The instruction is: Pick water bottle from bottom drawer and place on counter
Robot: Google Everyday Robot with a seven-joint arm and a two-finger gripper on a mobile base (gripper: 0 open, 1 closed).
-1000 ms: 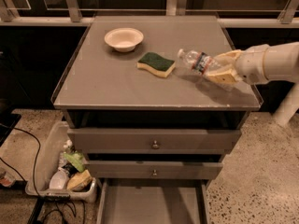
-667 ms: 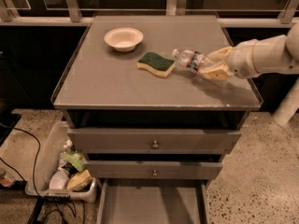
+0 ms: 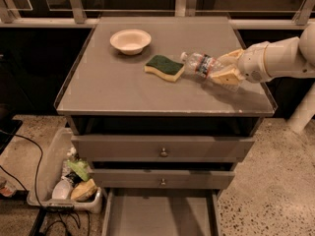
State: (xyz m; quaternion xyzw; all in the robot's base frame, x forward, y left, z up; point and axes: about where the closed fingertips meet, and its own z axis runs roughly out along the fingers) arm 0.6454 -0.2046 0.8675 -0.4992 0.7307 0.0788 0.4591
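So the claw (image 3: 224,69) is over the right side of the surface (image 3: 123,90), coming in from the right on the white arm (image 3: 280,58), and it's opening around the bottom end of the water bottle (image 3: 199,64). The bottle is lying nearly flat, with its white cap pointing left, just beside the green and yellow sponge (image 3: 165,68). Honestly can't tell if the bottle is resting on the surface or hanging a hair above it, though there's a shadow right under the claw. A pale bowl (image 3: 130,41) sits further back on the left, well apart from the sponge. Down below, the bottom drawer (image 3: 157,215) is pulled out, and its plain grey floor is showing. The two knobbed drawer fronts (image 3: 162,149) above it are shut. A bin of clutter (image 3: 66,181) sits on the floor to the left.
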